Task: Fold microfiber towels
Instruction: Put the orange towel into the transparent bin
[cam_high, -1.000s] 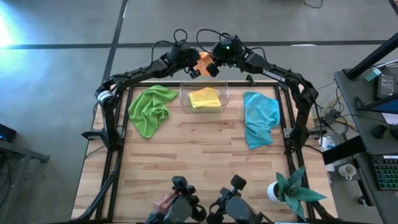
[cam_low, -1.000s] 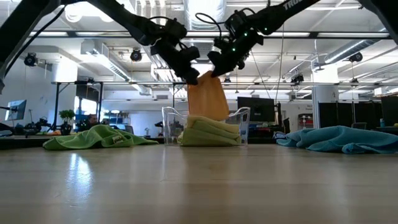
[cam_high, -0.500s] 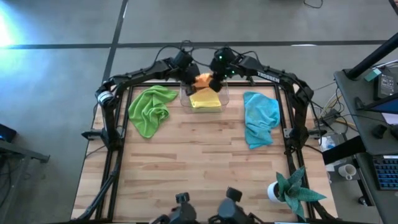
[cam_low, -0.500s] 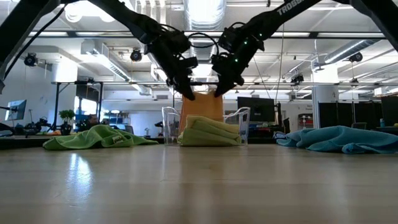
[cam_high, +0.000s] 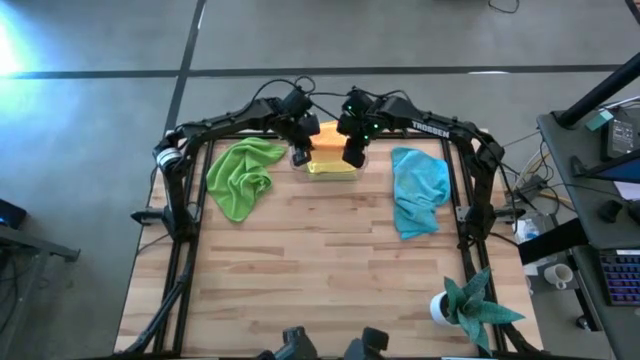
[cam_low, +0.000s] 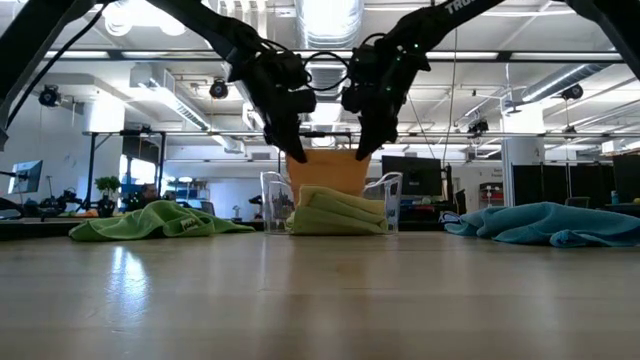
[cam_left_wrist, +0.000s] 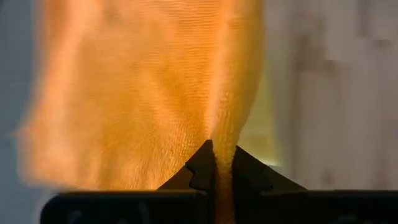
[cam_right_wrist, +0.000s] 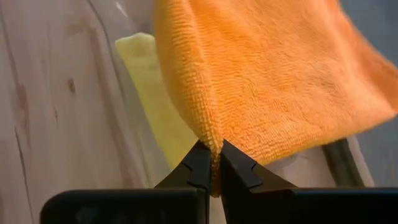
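I am looking at a clear bin (cam_low: 390, 205) sitting at the table's (cam_high: 300, 270) far edge, a folded towel (cam_high: 332, 168) lying inside. A second towel (cam_low: 327, 168) is hanging above it between both grippers. Loose towels are lying left (cam_high: 240, 176) and right (cam_high: 418, 188); a plant (cam_high: 470, 305) is standing near-right.

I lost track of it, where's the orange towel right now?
The orange towel hangs between the left gripper and right gripper, just above the yellow towel in the clear bin.
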